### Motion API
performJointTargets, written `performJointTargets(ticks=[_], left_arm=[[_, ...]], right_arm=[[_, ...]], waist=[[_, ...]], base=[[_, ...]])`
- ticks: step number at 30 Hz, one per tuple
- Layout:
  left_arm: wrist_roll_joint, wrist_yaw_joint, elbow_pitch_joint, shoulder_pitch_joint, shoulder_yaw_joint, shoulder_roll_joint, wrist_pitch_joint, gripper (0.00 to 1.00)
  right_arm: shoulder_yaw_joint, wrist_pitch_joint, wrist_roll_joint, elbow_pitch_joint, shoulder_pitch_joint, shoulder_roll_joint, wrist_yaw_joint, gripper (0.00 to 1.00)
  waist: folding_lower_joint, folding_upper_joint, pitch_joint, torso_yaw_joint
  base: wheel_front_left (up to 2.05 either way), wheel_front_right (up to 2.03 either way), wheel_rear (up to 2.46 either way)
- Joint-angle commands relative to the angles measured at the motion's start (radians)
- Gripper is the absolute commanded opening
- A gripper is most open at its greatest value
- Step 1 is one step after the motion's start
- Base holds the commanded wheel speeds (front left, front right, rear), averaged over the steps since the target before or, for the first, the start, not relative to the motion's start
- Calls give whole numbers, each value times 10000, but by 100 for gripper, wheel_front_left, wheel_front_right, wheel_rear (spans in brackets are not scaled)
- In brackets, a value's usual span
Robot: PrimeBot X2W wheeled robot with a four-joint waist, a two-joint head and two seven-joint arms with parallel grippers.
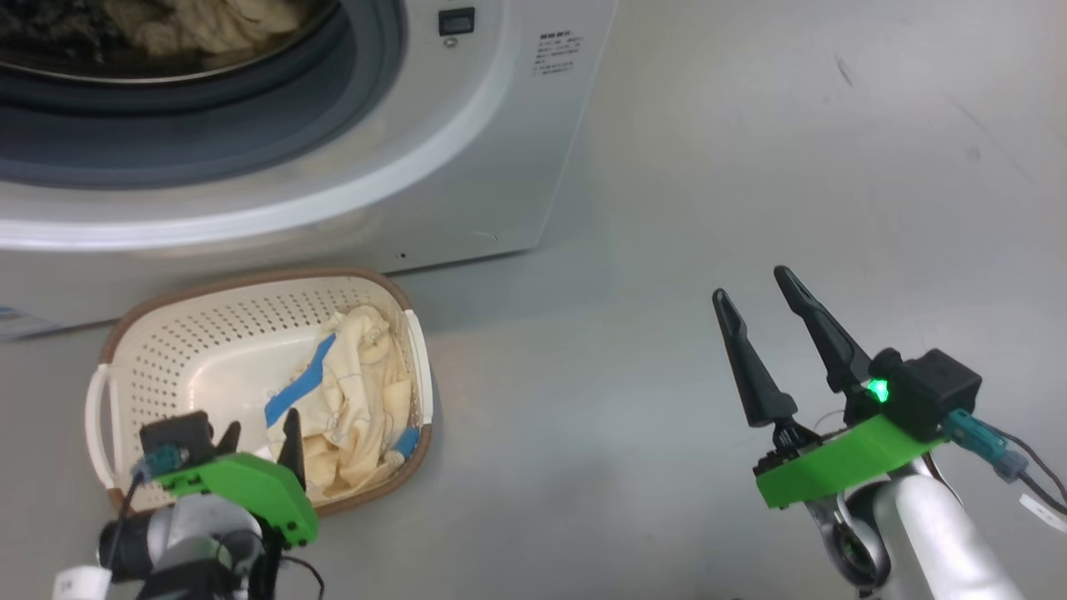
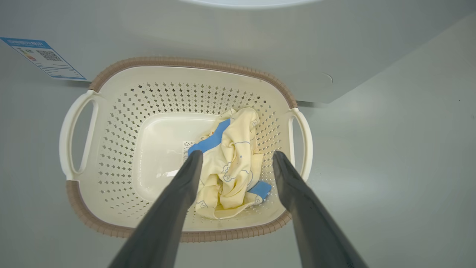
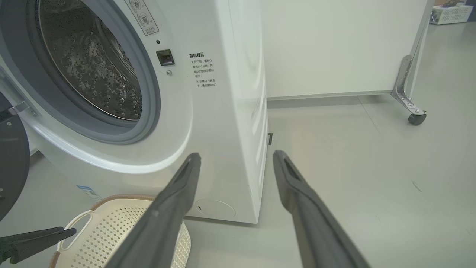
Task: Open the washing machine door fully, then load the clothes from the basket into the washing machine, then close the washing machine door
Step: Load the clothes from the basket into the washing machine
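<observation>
Left hand point(image 2: 238, 153) hovered above the basket point(image 2: 186, 61), fingers apart and gripping nothing. The clothes point(image 2: 234, 167) lay bunched below and between its fingertips, against the basket wall on the right hand's side; contact could not be judged. Right hand point(image 1: 750, 283) hung well apart over the floor point(image 1: 667, 208), fingers spread, empty. The washing machine point(image 1: 467, 167) stood just beyond the basket, ahead of the left hand. The washing machine door point(image 3: 11, 156) stood open. Cream fabric point(image 1: 208, 25) lay in the drum point(image 3: 89, 67).
</observation>
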Motion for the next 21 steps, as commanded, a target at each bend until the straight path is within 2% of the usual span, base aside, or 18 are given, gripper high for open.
performJointTargets(ticks=[1,8,21], left_arm=[[-37,29,-47,-376,344,319,64,100],[-353,-48,1544,-1544,615,682,388,100],[-727,-327,3730,-3106,585,652,603,100]], right_arm=[[258,-65,68,-274,-328,9,-29,100],[570,-65,274,-226,-899,28,-29,100],[887,-65,480,-289,-1637,30,-29,100]], waist=[[-2,0,844,-363],[-2,0,1757,-669],[-2,0,2745,-996]], base=[[0,0,0],[0,0,0],[0,0,0]])
